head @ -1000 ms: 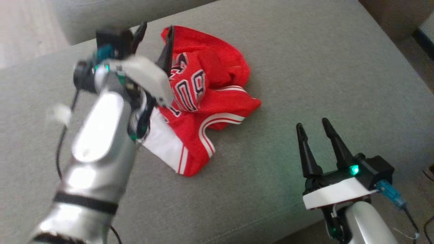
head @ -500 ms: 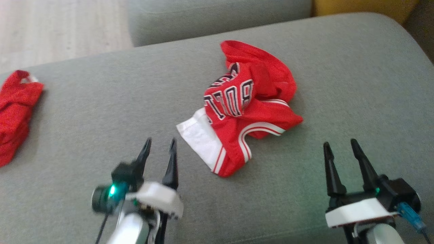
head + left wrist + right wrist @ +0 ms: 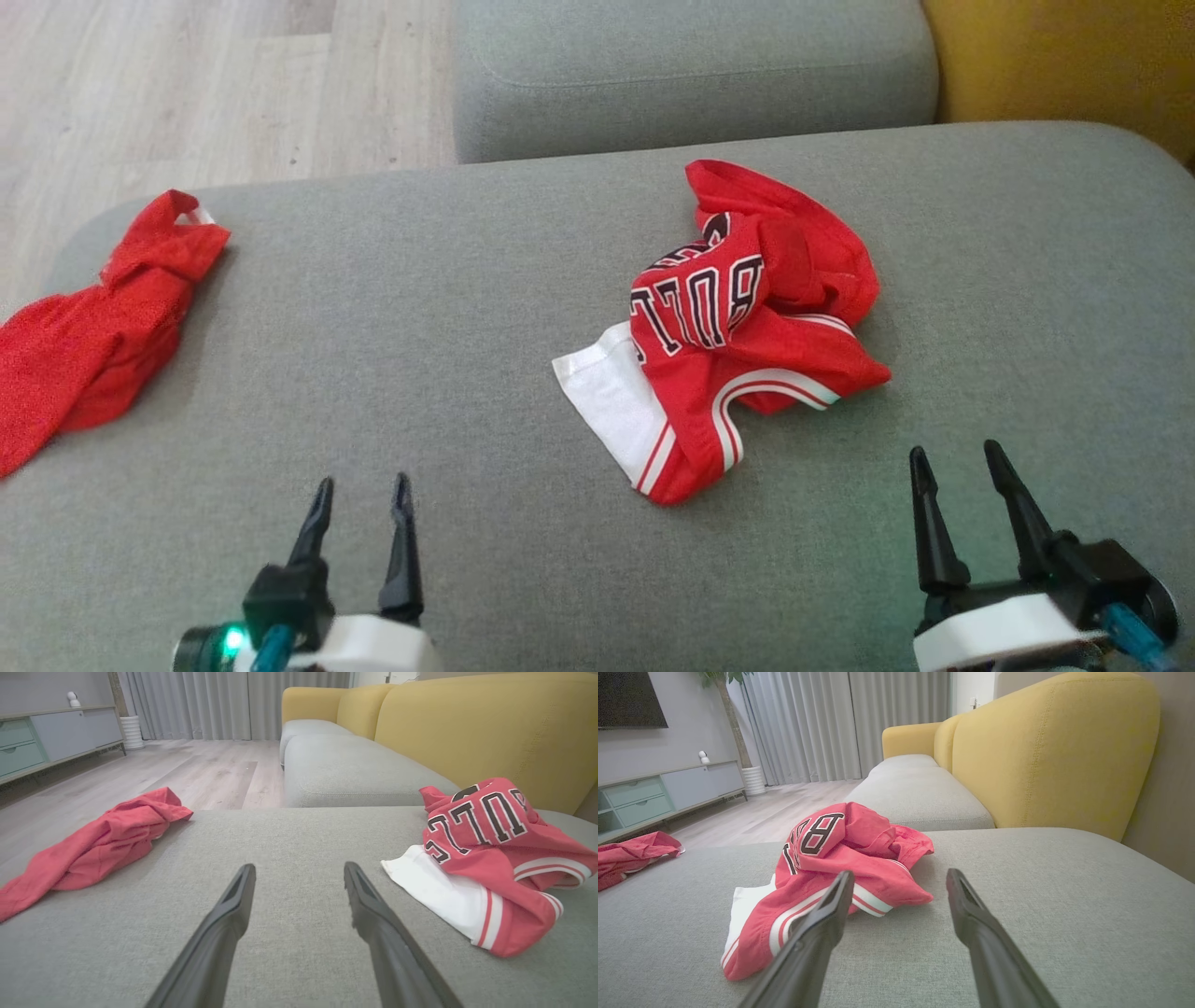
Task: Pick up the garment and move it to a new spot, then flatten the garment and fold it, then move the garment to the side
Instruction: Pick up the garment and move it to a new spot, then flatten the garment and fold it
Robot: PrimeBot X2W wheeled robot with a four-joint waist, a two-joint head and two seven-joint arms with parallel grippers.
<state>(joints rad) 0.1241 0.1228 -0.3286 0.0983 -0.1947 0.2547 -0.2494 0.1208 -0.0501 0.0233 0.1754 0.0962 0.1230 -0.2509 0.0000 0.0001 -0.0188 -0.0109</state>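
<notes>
The garment lies ahead and left of your right pincer, the nearer one; left pincer sits farther off. Both gape fully, holding nothing.

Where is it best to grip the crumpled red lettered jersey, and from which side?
Probably the raised fold at the far end of the jersey: there the cloth stands up off the cushion, so jaws from above can close around it. The white panel lies flat and gives less to pinch. The right gripper is nearer.
</notes>
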